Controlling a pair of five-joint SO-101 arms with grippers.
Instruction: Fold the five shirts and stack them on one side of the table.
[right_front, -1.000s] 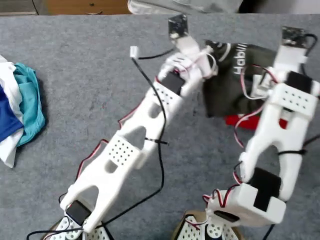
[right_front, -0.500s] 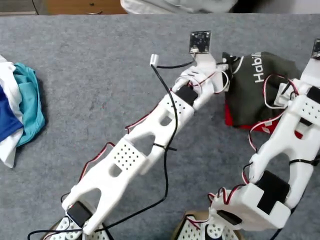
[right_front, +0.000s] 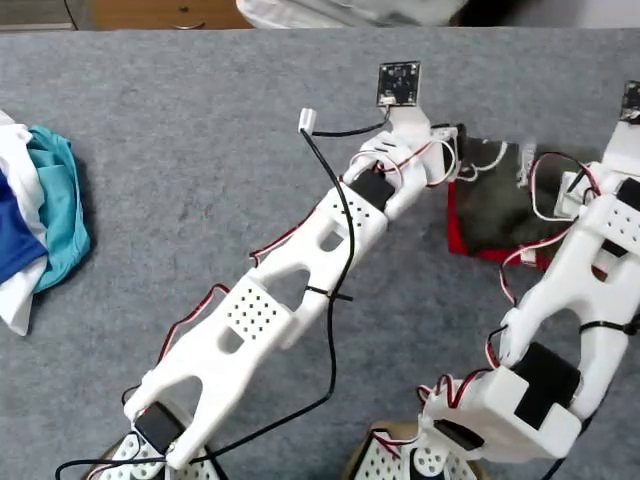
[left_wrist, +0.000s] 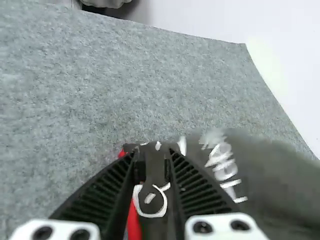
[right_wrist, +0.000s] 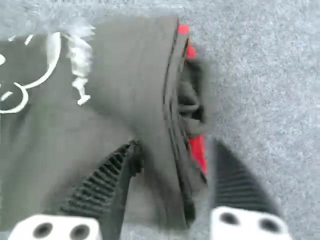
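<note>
I note a grey desk (right_front: 200, 150). At its right side a dark olive shirt (right_front: 495, 195), rumpled and white-printed, lies over a red shirt (right_front: 470, 250) that shows along its edge. The left claw (left_wrist: 151, 156) is opening at the olive shirt's printed edge. The right claw (right_wrist: 172, 150) sits at its folded edge; I cannot tell its grip.

shirt pile (right_front: 40, 215): left edge of table (right_front: 200, 130) | upper shirt (right_front: 495, 205): right side, on lower shirt (right_front: 468, 247)

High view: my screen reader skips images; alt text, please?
White left arm and right arm meet at a dark olive shirt lying on a red shirt, on a grey felt table; a crumpled blue, white and teal cloth pile lies apart.
</note>
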